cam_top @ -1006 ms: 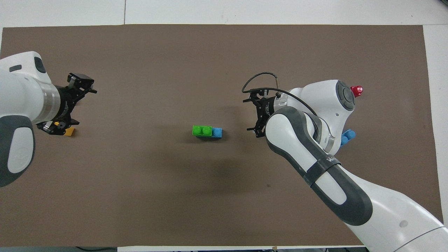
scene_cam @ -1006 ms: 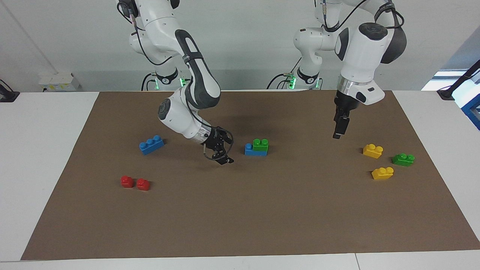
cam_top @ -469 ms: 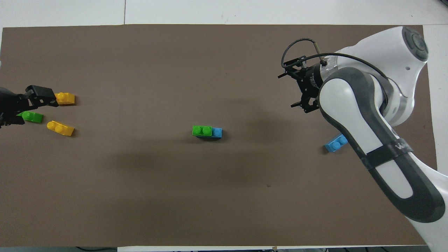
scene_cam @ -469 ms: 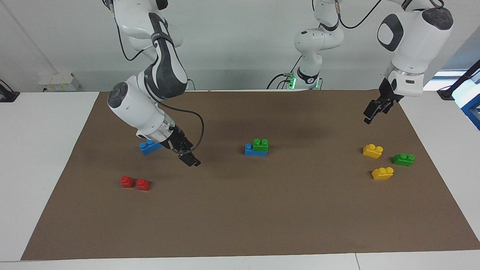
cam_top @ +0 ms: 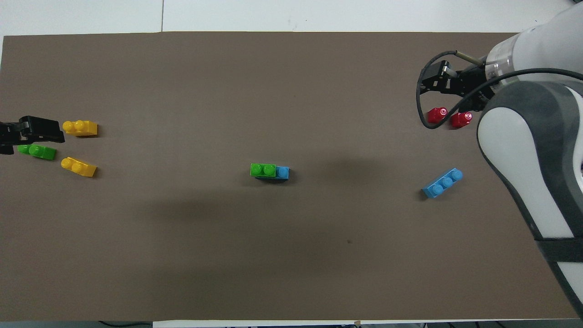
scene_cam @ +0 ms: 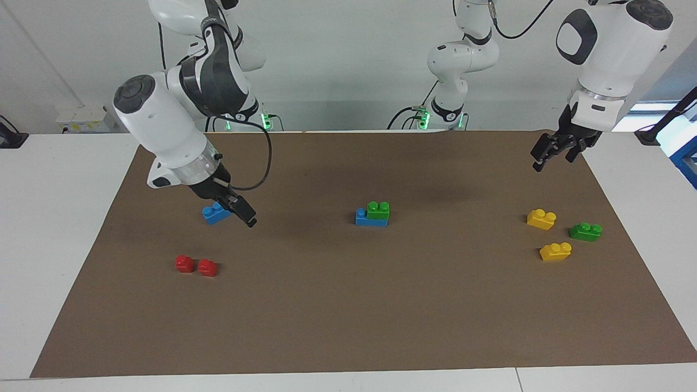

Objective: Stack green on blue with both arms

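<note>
In the facing view, our right gripper hangs high over the mat toward the right arm's end of the counter, with its fingers apart and nothing between them. A spare blue brick lies just beside it, partly covered by the gripper's body, and the two red bricks lie on the mat near it. The green sits on the blue at the mat's middle, well apart from this gripper, toward the left arm's end. It covers two of the blue's studs and leaves one stud bare at the end facing the right gripper. Our left gripper is raised over the mat's edge at the left arm's end, open and empty. Below it on the mat lie two yellow bricks and a darker green brick, none touching it.

In the overhead view, the right gripper shows above the red bricks, its cable looping round them, and the spare blue brick lies clear of it, nearer the robots. The green on the blue stays mid-mat, between the two grippers and well apart from both. The left gripper comes in at the mat's edge, its tip over the darker green brick and just beside one of the yellow bricks.
</note>
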You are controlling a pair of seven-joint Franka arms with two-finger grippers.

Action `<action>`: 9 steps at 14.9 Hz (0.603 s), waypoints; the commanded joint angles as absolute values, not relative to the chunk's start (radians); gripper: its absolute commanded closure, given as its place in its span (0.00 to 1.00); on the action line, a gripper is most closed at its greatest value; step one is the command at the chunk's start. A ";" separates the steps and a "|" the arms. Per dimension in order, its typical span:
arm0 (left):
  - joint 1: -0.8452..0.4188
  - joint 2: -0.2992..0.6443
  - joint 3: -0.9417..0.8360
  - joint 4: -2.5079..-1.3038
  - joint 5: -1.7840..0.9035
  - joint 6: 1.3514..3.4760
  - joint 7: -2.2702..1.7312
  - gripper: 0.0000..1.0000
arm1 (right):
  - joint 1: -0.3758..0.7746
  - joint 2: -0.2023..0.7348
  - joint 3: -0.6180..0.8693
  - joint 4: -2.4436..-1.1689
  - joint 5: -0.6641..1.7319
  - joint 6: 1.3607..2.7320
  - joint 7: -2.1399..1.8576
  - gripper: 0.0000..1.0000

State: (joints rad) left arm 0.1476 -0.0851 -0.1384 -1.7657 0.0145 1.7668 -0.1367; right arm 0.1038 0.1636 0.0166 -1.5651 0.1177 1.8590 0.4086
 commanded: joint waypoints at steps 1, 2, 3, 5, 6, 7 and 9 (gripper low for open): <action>0.144 -0.074 -0.138 -1.700 -0.003 1.697 -0.092 0.00 | 0.065 0.106 0.026 -1.571 0.055 1.833 0.160 0.00; 0.144 -0.072 -0.138 -1.689 -0.003 1.686 -0.092 0.00 | 0.060 0.092 0.025 -1.572 0.046 1.829 0.067 0.00; 0.141 -0.068 -0.138 -1.680 -0.003 1.680 -0.092 0.00 | 0.060 0.083 0.025 -1.577 0.026 1.830 0.017 0.00; 0.101 -0.045 -0.132 -1.626 -0.003 1.635 -0.094 0.00 | 0.051 0.066 0.026 -1.591 0.009 1.829 -0.001 0.00; 0.085 -0.031 -0.114 -1.597 -0.003 1.615 -0.094 0.00 | 0.038 0.061 0.026 -1.598 0.011 1.815 -0.003 0.00; 0.051 -0.023 -0.086 -1.573 -0.005 1.596 -0.094 0.00 | 0.025 0.048 0.028 -1.614 0.024 1.763 -0.006 0.00; 0.022 -0.014 -0.060 -1.545 -0.006 1.563 -0.094 0.00 | 0.021 0.038 0.028 -1.623 0.031 1.718 -0.002 0.00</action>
State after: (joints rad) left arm 0.0632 -0.0528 -0.1016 -1.6175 0.0118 1.6231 -0.1068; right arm 0.0435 0.0733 0.0155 -1.5792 0.0299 1.7404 0.0245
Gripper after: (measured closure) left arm 0.000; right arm 0.000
